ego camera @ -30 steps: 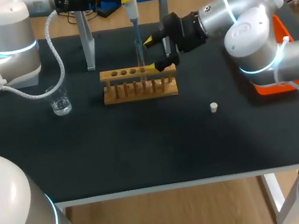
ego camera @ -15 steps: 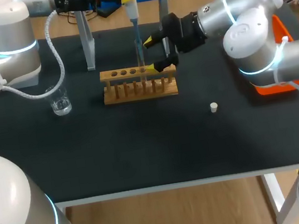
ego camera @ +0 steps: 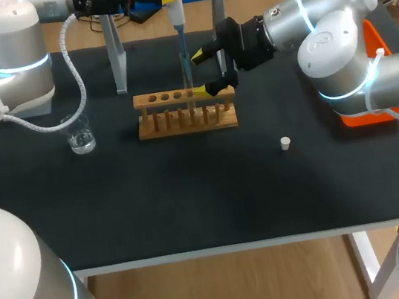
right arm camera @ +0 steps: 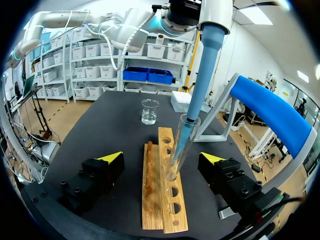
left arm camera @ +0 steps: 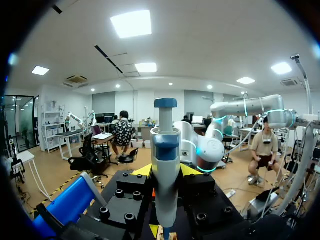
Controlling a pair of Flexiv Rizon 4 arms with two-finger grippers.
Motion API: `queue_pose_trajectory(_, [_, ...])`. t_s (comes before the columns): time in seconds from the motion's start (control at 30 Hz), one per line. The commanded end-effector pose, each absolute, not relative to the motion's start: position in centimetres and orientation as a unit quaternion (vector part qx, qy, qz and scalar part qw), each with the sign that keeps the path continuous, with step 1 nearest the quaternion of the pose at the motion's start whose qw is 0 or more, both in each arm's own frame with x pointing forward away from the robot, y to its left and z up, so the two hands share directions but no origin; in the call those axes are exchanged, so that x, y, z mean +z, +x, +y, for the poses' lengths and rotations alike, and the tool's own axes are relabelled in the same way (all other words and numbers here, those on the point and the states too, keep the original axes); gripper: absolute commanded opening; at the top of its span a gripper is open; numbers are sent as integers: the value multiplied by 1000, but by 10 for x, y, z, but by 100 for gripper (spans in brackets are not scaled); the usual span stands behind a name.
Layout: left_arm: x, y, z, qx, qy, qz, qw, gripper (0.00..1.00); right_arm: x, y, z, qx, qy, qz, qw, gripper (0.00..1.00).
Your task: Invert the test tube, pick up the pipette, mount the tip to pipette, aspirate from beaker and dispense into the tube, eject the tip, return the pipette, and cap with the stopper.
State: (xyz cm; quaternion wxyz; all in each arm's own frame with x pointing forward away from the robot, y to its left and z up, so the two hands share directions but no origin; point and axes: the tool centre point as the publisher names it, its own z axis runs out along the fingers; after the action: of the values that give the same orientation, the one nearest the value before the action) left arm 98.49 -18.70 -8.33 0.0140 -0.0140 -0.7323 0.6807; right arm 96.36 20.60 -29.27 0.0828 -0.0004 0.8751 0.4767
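Right claw point(right arm camera: 162, 158): open wide. Its two yellow-tipped fingers stand on either side of the wooden rack point(right arm camera: 161, 197), and dark counter point(ego camera: 191, 196) shows in the gap on each side. Neither finger touches the rack or the test tube point(right arm camera: 176, 152).

The test tube stands upright in a rack hole, between the right claw's fingers and apart from both. It is clear glass with its mouth upward. The rack runs lengthwise ahead of the right claw, with a row of round holes along one plank.

Left claw point(left arm camera: 165, 170): closed on the pipette point(left arm camera: 165, 150), which it holds upright above the rack. The pipette body is white with blue bands and a blue plunger cap. Its long blue tip point(right arm camera: 184, 131) reaches down into the mouth of the test tube.

Ahead of the right claw, beyond the far end of the rack, stands the beaker point(right arm camera: 149, 111). It is clear glass with a little liquid and stands well apart from the rack. The stand point(right arm camera: 267, 107), with its blue top, stands beside the right claw's outer finger.

The stopper point(ego camera: 285, 143) is small and white. It lies on open counter nearer the front edge than the right claw, well apart from the rack. The front half of the counter is open.
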Motion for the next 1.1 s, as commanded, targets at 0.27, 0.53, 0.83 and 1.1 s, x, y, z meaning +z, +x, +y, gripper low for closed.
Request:
queue_pose_trajectory(0.27, [-83, 986, -187, 680, -15, -733, 16, 0, -293, 964, 205, 477, -1, 875, 82, 100])
queue_pose_trajectory(0.53, [-83, 986, -187, 680, -15, -733, 16, 0, -293, 964, 205, 477, -1, 875, 82, 100])
queue_pose_trajectory(0.83, [-83, 986, -187, 680, -15, -733, 16, 0, -296, 967, 213, 475, -9, 876, 79, 100])
queue_pose_trajectory(1.1, [-83, 986, -187, 680, -15, -733, 16, 0, -302, 973, 218, 472, -15, 879, 73, 100])
